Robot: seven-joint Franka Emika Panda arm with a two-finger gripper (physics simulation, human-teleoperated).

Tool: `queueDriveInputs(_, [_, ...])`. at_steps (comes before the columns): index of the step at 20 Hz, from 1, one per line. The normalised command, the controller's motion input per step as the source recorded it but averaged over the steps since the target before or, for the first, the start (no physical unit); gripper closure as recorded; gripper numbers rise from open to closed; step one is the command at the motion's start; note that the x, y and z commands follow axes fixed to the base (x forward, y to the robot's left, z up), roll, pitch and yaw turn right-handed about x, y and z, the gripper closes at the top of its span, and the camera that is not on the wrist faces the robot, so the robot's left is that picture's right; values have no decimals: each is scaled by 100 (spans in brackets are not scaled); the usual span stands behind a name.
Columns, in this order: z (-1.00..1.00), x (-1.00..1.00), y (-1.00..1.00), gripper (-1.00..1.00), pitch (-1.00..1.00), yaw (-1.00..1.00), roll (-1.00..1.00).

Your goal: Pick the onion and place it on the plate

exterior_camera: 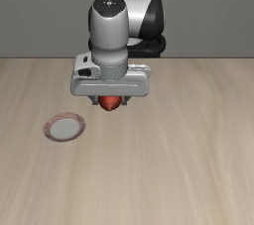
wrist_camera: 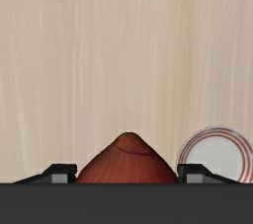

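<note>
A reddish-brown onion [exterior_camera: 110, 103] hangs just under my gripper [exterior_camera: 110, 100], above the wooden table. In the wrist view the onion [wrist_camera: 126, 162] sits between both fingertips [wrist_camera: 61, 174], which press against it from two sides, so my gripper [wrist_camera: 126, 177] is shut on it. The plate [exterior_camera: 65, 127] is small, white with a pink rim, and lies flat on the table toward the exterior view's left of the gripper, a short way forward. In the wrist view the plate [wrist_camera: 215, 155] shows close beside the onion.
The wooden table [exterior_camera: 179, 160] spreads wide around the plate. A grey wall runs behind the robot's base.
</note>
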Motion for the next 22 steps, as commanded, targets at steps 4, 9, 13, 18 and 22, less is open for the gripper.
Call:
queueDriveInputs(4, [0, 0, -100, 100, 0, 0, 0])
queueDriveInputs(9, [0, 0, -100, 100, 0, 0, 0])
queueDriveInputs(13, [0, -25, -75, 100, 0, 0, 0])
queueDriveInputs(18, [-60, -20, 20, 100, 0, 0, 0])
queueDriveInputs(22, [-75, 0, 0, -100, 0, 0, 0])
